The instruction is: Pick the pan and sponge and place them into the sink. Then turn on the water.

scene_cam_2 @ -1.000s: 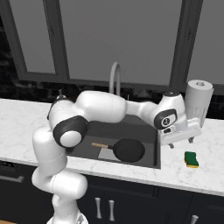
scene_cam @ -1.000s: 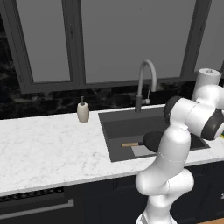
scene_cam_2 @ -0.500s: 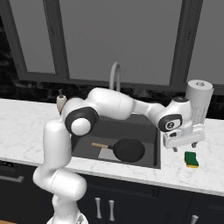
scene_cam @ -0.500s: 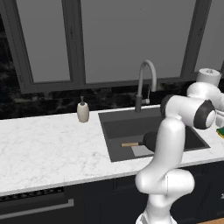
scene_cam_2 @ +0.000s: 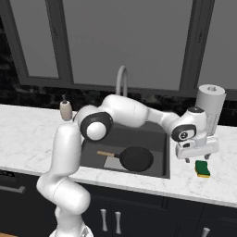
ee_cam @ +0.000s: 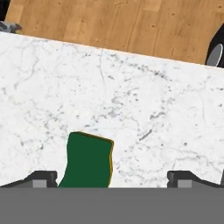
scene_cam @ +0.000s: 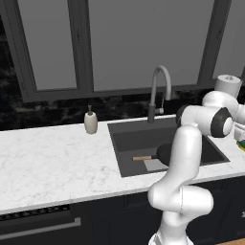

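Pincer (scene_cam_2: 196,157) spread wide above sponge (scene_cam_2: 202,168), near counter (scene_cam_2: 185,183) front edge.

Open white marble worktop (ee_cam: 144,100) all around the small green-and-yellow sponge (scene_cam_2: 202,168); tall white paper-towel roll (scene_cam_2: 210,109) close behind.

arm's stretched way out to its right, gripper (scene_cam_2: 197,158) pointing down with jaws spread wide, holding nothing

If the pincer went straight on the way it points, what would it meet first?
Probably the sponge on the marble counter: it lies below the open pincer, nearer one fingertip; depth is unclear.
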